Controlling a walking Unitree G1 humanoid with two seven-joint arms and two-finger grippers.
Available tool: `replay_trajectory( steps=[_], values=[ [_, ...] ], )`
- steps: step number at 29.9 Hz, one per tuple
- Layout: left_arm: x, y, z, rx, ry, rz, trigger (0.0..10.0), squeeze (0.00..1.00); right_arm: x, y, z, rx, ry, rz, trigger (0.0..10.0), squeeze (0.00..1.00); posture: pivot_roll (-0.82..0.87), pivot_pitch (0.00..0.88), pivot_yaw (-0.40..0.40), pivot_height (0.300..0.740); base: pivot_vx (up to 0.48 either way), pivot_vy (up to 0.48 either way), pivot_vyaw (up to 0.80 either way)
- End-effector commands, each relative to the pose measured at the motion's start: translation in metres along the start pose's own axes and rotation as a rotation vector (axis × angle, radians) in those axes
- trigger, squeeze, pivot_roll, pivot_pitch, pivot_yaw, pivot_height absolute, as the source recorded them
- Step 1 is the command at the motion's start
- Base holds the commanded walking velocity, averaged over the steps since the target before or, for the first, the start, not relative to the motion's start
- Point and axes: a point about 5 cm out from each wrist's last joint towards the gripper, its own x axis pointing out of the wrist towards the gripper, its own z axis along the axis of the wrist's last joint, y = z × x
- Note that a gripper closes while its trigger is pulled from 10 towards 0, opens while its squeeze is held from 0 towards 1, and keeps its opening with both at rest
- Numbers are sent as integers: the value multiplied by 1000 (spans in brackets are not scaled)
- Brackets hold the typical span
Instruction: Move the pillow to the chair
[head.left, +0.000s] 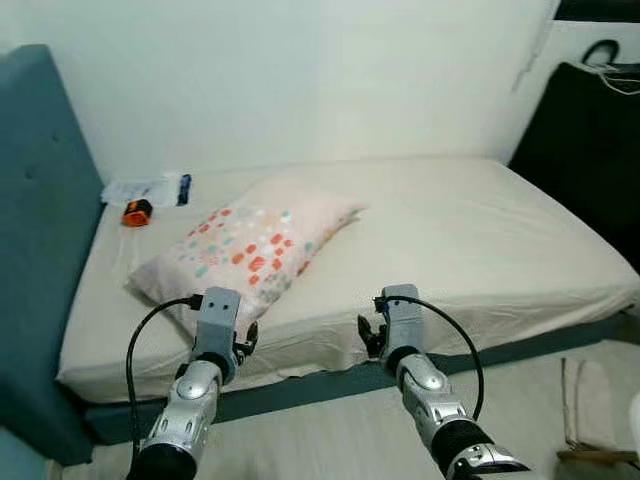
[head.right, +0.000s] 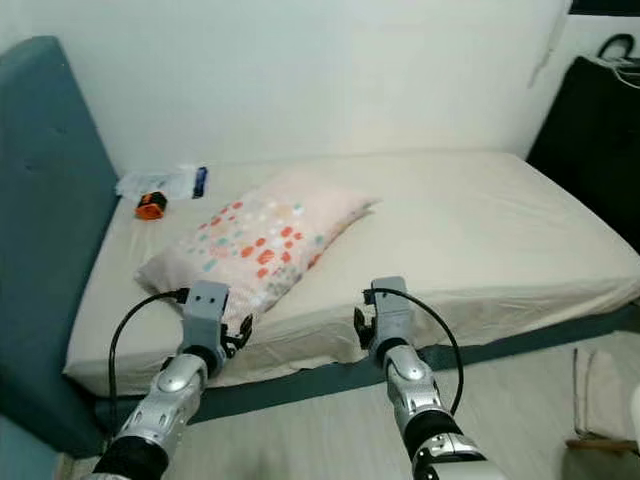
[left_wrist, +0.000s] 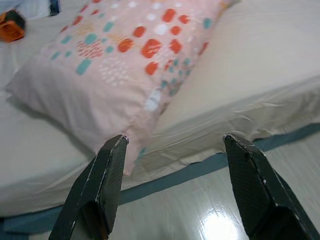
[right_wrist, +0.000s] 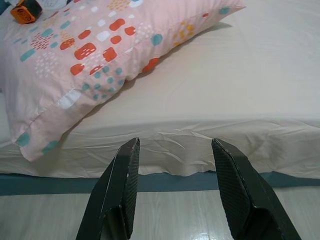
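Observation:
A pink pillow (head.left: 250, 245) with red, orange and teal spots lies on the left half of the bed (head.left: 480, 240), one corner near the front edge. My left gripper (left_wrist: 172, 142) is open, held just off the bed's front edge facing the pillow's near corner (left_wrist: 125, 145). My right gripper (right_wrist: 175, 145) is open too, hovering over the floor in front of the mattress edge, to the right of the pillow (right_wrist: 95, 55). Neither touches anything.
A teal headboard (head.left: 40, 230) stands at the left. An orange object (head.left: 137, 212) and a white-and-blue packet (head.left: 150, 188) lie at the bed's far left corner. A black bag or chair (head.left: 590, 130) stands at the right. Pale wooden floor (head.left: 320, 440) runs along the bed.

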Motion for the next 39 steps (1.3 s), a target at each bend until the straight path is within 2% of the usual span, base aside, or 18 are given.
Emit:
replay_trajectory(
  steps=[1,39],
  values=[
    [-1,-1,2,-19,-17,-6,10000,0,0,-3,2,-1,-5,-8,10000,0,-8,0,-39,740,0,0,0],
    [-1,4,6,-29,-34,-4,10000,0,1,-1,3,-4,-4,-7,10000,0,0,0,-32,740,326,0,0]
  ],
)
